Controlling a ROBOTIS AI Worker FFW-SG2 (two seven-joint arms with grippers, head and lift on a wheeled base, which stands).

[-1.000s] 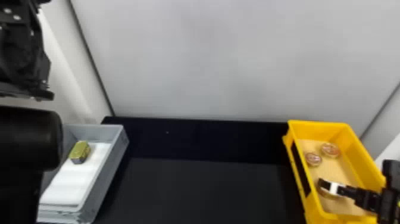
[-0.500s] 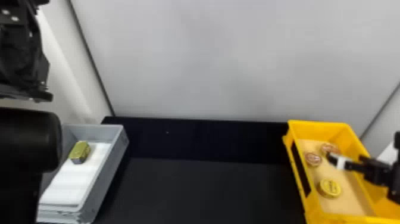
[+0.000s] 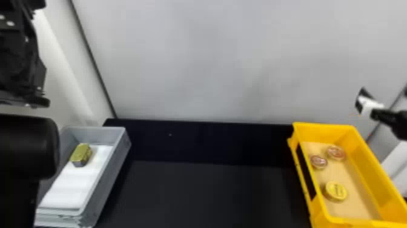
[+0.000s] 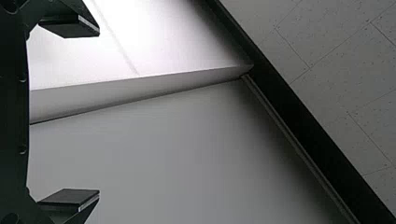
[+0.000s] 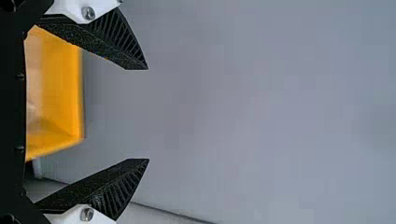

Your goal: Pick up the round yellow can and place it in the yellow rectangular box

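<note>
A pale wall [image 3: 227,60] backs the black counter [image 3: 196,194]; the round yellow can [image 3: 335,191] lies inside the yellow rectangular box [image 3: 368,172]. The right gripper [image 3: 362,103] is raised, released and empty; the left arm's fingers [image 4: 70,196] are apart.

At four o'clock, the yellow box [image 3: 321,132] holds the can [image 3: 336,191] and, toward its eleven, two tins [image 3: 336,153]. Eight: grey tray [image 3: 116,165], gold block [image 3: 81,154]. Three: right gripper [image 3: 361,101]. Nine: left arm [image 3: 25,145].

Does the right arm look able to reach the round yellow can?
Probably yes: the right gripper is open and empty, and nothing covers the round yellow can in the yellow box.
</note>
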